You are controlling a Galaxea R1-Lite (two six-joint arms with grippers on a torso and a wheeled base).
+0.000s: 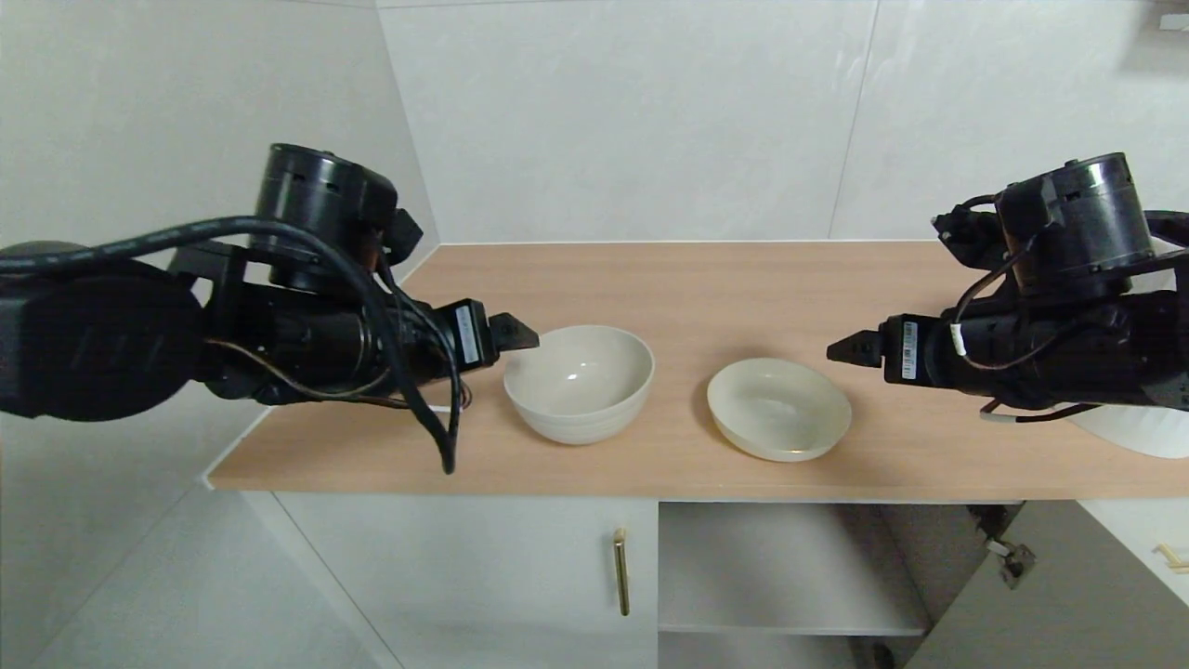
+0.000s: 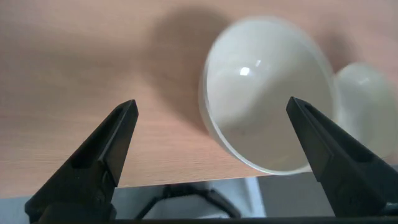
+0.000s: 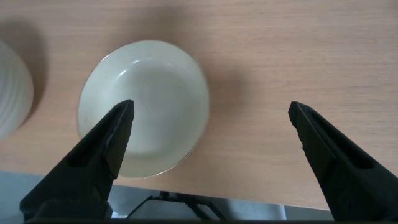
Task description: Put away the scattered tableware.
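Observation:
A deep white bowl stands on the wooden counter, left of centre. To its right lies a shallow white dish. My left gripper hovers just left of the deep bowl and above the counter, open, nothing between its fingers. My right gripper hangs just right of the shallow dish, open and holding nothing. In the right wrist view the deep bowl shows at the edge.
The counter meets tiled walls at the back and left. Below the front edge, a cabinet compartment stands open with its door swung out right; a closed door with a brass handle is left of it. A white object sits at the far right.

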